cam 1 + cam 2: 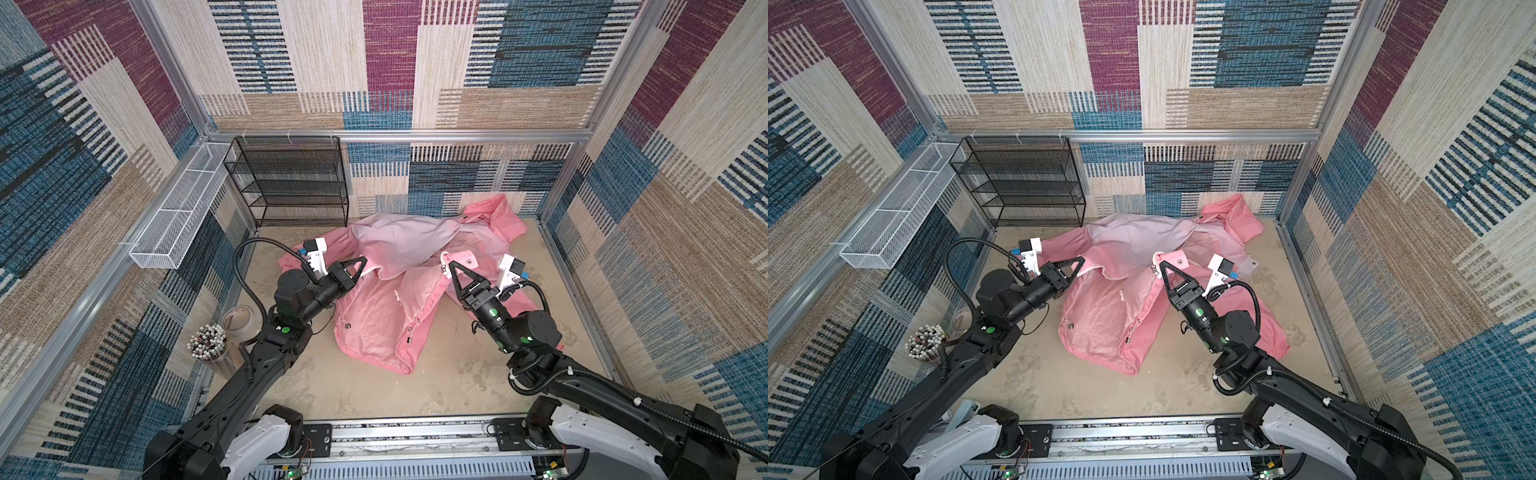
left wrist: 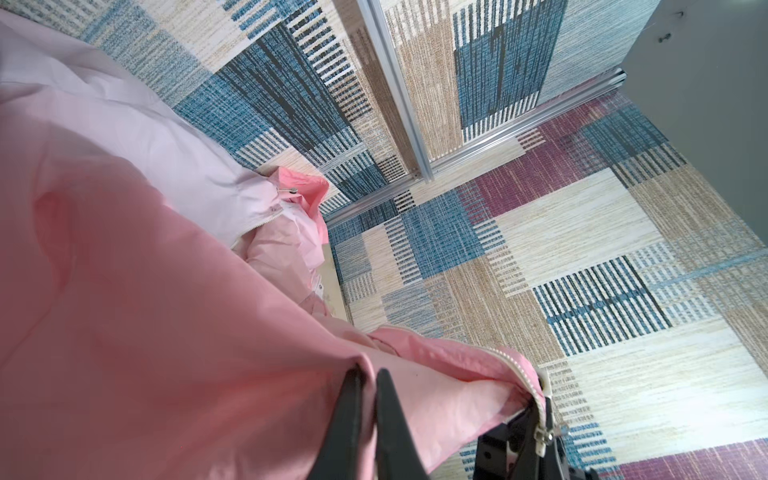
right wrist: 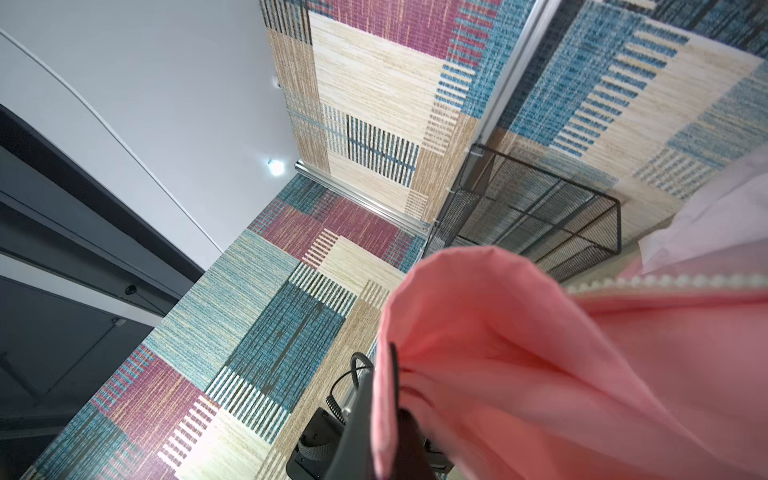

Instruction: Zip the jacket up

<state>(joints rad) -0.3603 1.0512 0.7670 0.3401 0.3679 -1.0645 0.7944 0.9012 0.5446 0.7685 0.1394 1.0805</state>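
Left hand point(image 1: 363, 260): clamped on a fold of the jacket point(image 1: 399, 245).
Jacket: crumpled mid-surface point(image 1: 457, 374), unzipped.
Right hand point(image 1: 451, 265): clamped on one front, by the zipper point(image 3: 665, 281).
Judgement: light, limp, slippery cloth. Hold the stiffer zipper tape near the hem, not a loose panel.

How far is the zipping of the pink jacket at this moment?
Early. Done: the left gripper is shut on a fold of the jacket, the right gripper on one front edge beside the white zipper. In hand: one front edge and a fold of cloth. Left: the front is open, so the zipper ends must be joined and zipped up.
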